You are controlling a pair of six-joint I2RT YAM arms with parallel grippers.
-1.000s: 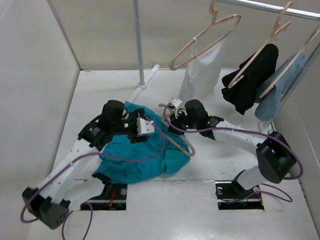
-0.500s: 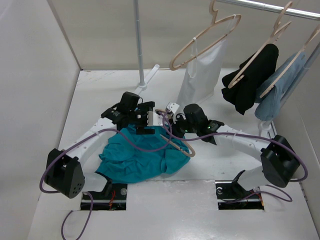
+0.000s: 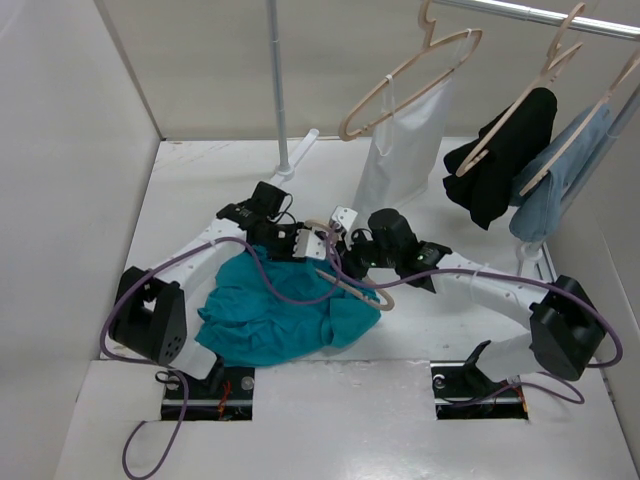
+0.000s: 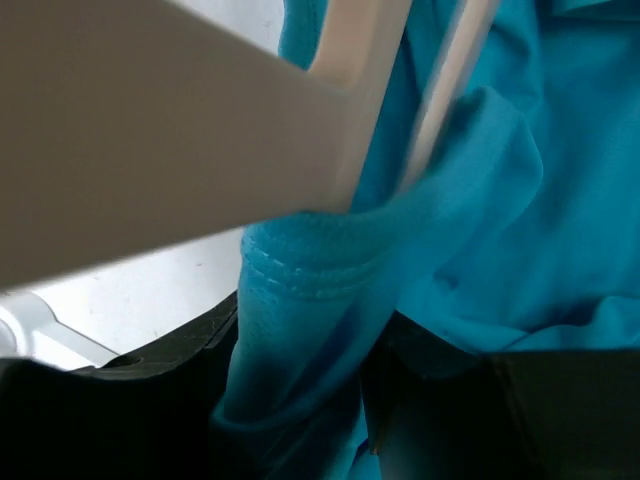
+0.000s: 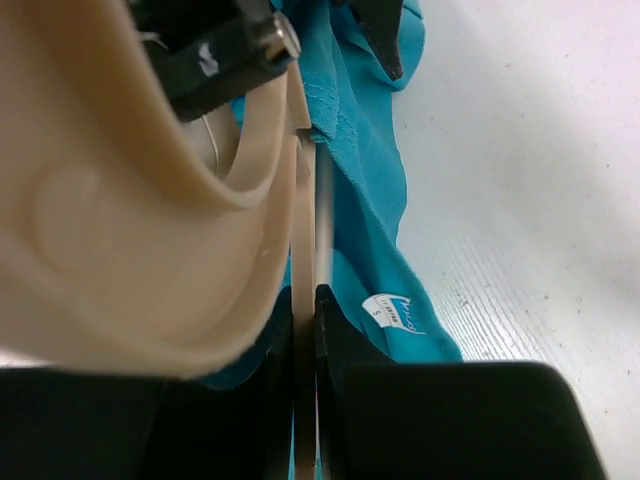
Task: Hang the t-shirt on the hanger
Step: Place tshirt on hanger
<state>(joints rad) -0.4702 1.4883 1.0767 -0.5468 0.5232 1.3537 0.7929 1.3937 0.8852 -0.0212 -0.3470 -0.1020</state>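
Observation:
The teal t-shirt (image 3: 270,315) lies crumpled on the table, its far edge drawn up to the hanger (image 3: 362,293). The pale beige wooden hanger lies slanted across the shirt's right side. My left gripper (image 3: 308,243) is shut on a stitched edge of the t-shirt (image 4: 480,200), right under the hanger's arm (image 4: 370,90); its grip (image 4: 300,400) is filled with teal cloth. My right gripper (image 3: 342,236) is shut on the hanger (image 5: 150,250), its jaws (image 5: 305,335) pinching the thin wood. The shirt's white neck label (image 5: 393,312) shows beside the jaws.
A rail at the back right carries three alike hangers: one with a white top (image 3: 405,140), one with a black garment (image 3: 500,160), one with a pale blue garment (image 3: 565,185). A metal pole (image 3: 278,90) stands at the back. A wall (image 3: 70,200) closes the left side.
My left arm has come down beside the hanger, its gripper closing on the shirt's edge. The right gripper has barely moved, still holding the hanger.

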